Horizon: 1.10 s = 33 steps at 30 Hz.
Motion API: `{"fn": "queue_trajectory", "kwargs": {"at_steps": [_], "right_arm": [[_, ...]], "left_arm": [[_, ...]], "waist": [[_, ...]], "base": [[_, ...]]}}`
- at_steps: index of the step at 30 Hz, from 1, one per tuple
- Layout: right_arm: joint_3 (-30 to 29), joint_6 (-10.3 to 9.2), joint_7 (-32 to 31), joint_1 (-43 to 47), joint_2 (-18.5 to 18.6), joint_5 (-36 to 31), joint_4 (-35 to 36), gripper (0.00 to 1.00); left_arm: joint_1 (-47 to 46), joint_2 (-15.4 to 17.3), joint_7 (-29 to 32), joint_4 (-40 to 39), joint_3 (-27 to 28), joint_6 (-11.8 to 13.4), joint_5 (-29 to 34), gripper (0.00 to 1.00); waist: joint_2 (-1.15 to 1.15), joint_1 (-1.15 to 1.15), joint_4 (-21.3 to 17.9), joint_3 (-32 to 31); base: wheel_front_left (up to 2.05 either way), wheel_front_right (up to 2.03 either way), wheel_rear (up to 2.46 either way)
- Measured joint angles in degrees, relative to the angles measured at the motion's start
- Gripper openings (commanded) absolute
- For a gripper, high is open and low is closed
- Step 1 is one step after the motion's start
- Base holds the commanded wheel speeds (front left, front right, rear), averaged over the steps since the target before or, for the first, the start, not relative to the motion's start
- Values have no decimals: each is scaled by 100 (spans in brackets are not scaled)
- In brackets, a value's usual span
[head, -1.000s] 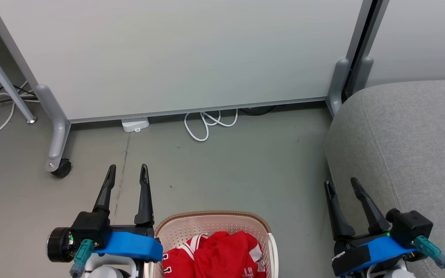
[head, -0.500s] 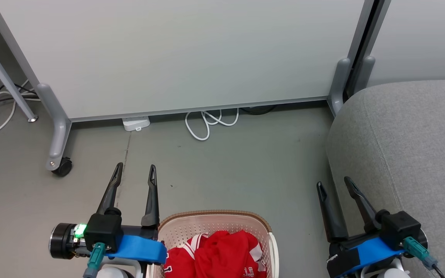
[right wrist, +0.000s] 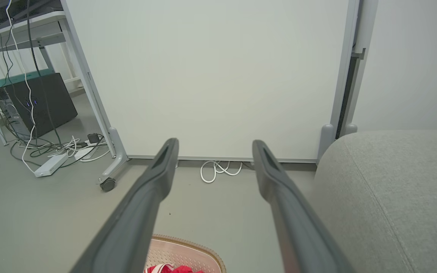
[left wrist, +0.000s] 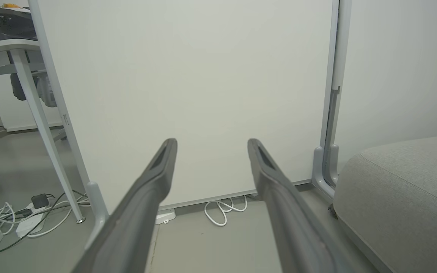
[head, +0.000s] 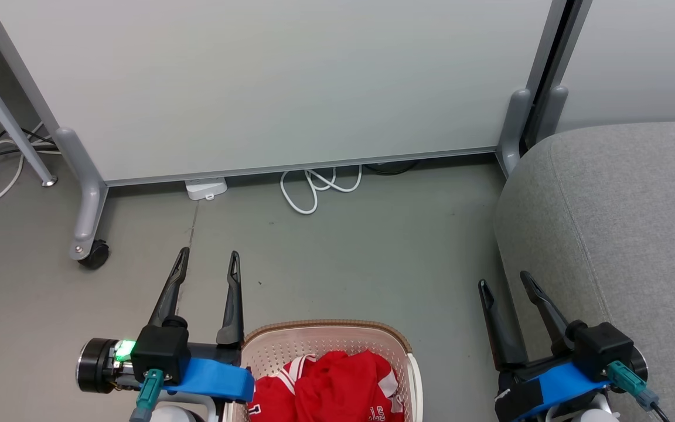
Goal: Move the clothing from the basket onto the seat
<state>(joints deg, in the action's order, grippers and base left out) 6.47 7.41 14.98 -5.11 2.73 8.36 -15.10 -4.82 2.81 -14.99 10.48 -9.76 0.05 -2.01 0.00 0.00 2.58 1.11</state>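
The cream basket (head: 326,335) with its brown rim sits on the floor at the bottom centre, and its far rim (right wrist: 188,242) shows low in the right wrist view. Red clothing (head: 337,388) with white trim lies bunched inside it; a scrap of it (right wrist: 173,269) shows at the bottom edge of the right wrist view. My left gripper (head: 208,258) hovers open just left of the basket, fingers pointing away over bare floor. My right gripper (head: 504,280) stands open beside the grey seat (head: 624,234), with nothing between its fingers. The left gripper (left wrist: 211,142) and right gripper (right wrist: 214,142) both show spread fingers.
A pale partition panel (head: 267,82) on grey castor feet (head: 88,249) stands across the back. A white cable loop (head: 314,187) and a power block (head: 204,189) lie at its base. More cables and a table leg (head: 3,117) sit at the far left.
Both grippers have drifted inward a little since a second ago, the left one closer to the basket's rim. Clothing and basket are unmoved.
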Motion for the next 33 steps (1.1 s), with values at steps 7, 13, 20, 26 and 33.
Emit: {"fn": "queue_trajectory", "kwargs": {"at_steps": [7, 13, 20, 26, 33], "right_arm": [[15, 0, 0, -3, 0, 1, -27, 100], [30, 0, 0, -23, 1, 2, -35, 100], [73, 1, 0, -181, 1, -3, 55, 100], [93, 1, 1, -465, 2, -24, 174, 100], [167, 1, 4, -877, 5, -4, 302, 100]], "left_arm": [[1, 0, 0, 7, 0, 18, -1, 100], [-1, 0, 0, 47, 0, -7, 3, 100], [-328, 7, -1, 291, 22, -271, -36, 100], [-923, 15, -7, 839, -158, -533, -31, 100], [-1735, 102, -8, 1769, -619, -708, 42, 100]], "waist": [[0, 0, -9, -3], [0, 0, -30, 26], [0, 0, -107, 245], [0, 0, -258, 655], [0, 0, -500, 1309]], "base": [[0, 0, 0], [0, 0, 0], [0, 0, 0], [0, 0, 0], [0, 0, 0]]}}
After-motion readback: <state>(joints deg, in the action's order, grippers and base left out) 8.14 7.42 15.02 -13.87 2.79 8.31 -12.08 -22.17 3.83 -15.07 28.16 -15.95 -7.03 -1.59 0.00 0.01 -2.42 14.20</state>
